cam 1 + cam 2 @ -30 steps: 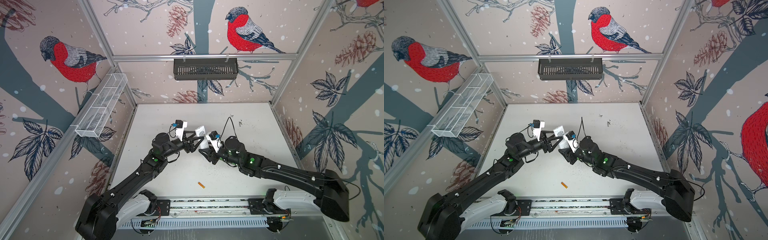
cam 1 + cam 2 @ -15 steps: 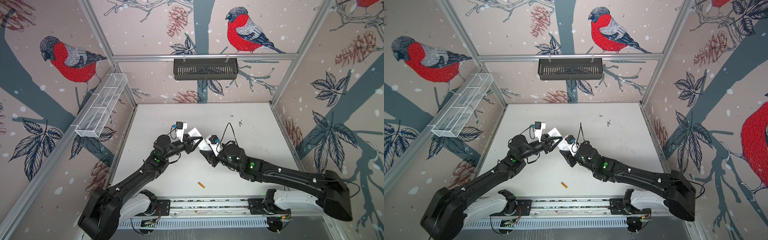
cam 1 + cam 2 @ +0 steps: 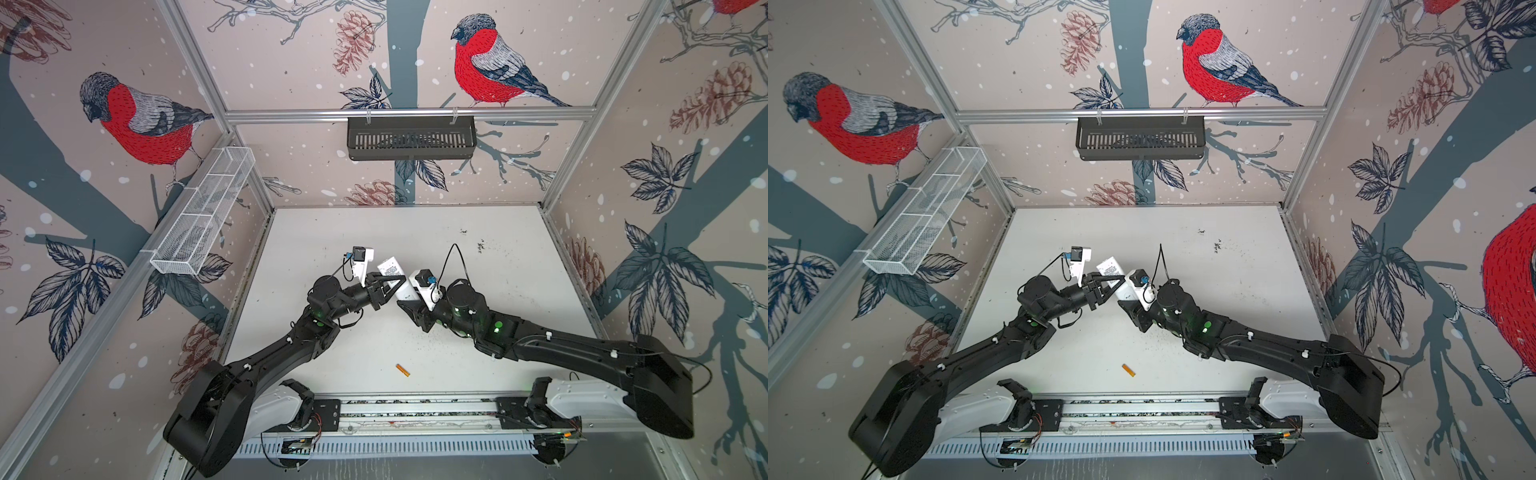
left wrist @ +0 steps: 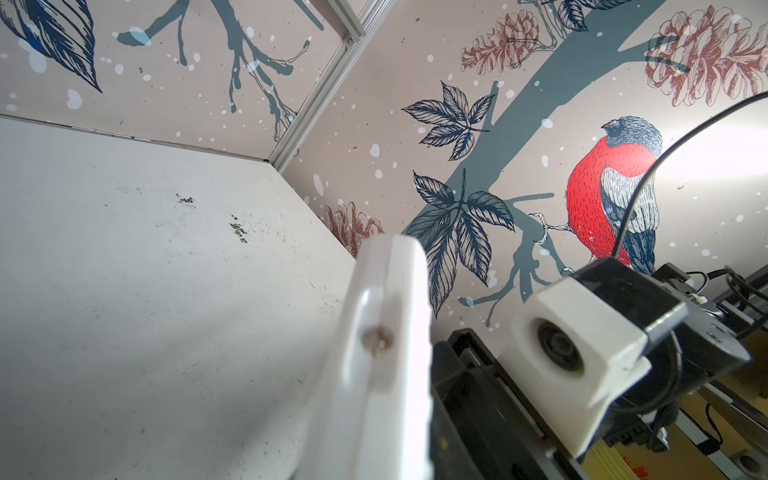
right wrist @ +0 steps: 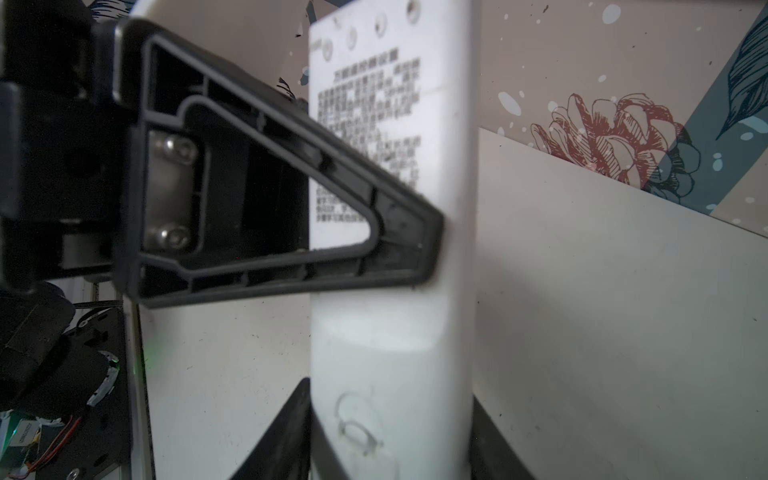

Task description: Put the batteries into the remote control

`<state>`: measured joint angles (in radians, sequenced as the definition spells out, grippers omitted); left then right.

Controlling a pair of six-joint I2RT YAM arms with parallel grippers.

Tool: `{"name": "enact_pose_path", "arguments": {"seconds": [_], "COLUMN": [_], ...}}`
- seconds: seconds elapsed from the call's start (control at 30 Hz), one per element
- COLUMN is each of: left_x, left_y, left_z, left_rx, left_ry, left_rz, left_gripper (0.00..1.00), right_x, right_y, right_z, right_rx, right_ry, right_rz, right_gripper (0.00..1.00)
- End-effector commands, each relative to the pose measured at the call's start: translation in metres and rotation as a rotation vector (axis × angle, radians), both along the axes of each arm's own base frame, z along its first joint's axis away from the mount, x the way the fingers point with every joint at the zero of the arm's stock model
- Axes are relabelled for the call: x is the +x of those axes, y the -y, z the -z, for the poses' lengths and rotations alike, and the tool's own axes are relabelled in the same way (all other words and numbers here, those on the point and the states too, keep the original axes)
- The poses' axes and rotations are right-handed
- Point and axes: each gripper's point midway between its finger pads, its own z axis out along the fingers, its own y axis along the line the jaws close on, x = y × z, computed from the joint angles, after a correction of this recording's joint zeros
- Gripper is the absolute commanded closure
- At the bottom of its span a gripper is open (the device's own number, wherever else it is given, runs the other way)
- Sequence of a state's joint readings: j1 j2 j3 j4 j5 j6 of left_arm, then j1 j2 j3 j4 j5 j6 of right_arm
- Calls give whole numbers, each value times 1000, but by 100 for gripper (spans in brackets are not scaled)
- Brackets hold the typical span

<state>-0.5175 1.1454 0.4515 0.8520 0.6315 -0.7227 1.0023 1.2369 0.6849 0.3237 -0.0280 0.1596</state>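
White plastic shows in both wrist views: the remote [image 3: 390, 266] hangs in mid-air over the middle of the table [image 3: 514, 305], back up, with its printed label [image 5: 365, 124] showing. The left gripper [image 3: 395, 282] is clamped across the remote at the label. The right gripper [image 3: 406, 302] pinches the remote's nearer end between its jaws. One battery [image 3: 402, 370] lies on the table close to the near edge, well apart from both grippers.

I judge this to be the step before loading, with the remote braced two-handed so that the compartment can be opened. A curved seam and a pressed mark suggest that the cover [image 5: 374, 399] is on, right where the right gripper holds. The next move probably calls for one gripper to hold firm while the other shifts its grip and slides that cover off.

A second battery is nowhere to be seen. The button face is turned away. The left wrist view gives only a blurred edge of the remote and none of its own fingers.
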Motion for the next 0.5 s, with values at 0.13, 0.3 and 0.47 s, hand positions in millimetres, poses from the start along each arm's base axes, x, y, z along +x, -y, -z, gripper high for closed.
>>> {"name": "enact_pose_path", "arguments": {"seconds": [0.13,0.3,0.47], "left_x": [25,37,44], "left_y": [-22,-43,-66], "left_z": [14,32,52], "left_rx": [78,114,104], "left_ry": [21,1,-39], "left_rz": [-210,-355,-496], "left_gripper": [100,100,100], "right_x": [15,31,54], "right_y": [21,27,14], "right_z": [-7,0,36], "right_rx": [109,157,98], "right_ry": [-85,-226,-447], "right_rz": [24,38,103], "right_gripper": [22,3,1]}}
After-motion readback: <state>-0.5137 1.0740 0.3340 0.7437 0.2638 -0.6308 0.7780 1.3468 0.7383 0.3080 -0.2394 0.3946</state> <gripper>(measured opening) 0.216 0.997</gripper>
